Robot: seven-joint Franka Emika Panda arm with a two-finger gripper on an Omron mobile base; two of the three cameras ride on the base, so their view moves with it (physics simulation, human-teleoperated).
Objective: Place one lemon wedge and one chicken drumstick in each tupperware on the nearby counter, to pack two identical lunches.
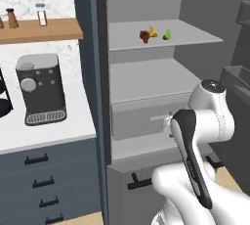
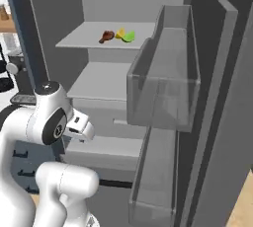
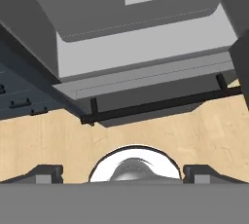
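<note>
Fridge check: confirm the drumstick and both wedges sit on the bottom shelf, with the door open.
Not quite. The drumstick, the yellow wedge and the green wedge sit on the top shelf, not the bottom one; both base views show it. The door is open, as you said.

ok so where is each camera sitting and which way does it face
left base view: behind the arm to its left, facing the open grey fridge; white arm at lower right; black coffee machine on the left counter.
right base view: behind the arm to its right, facing the same fridge past its open door; arm at lower left.
hand view: on the hand, looking down at the fridge's grey drawer and wooden floor; open tool at the bottom.
Both base views share the dark reddish-brown drumstick, yellow wedge and green wedge on the upper shelf.
</note>
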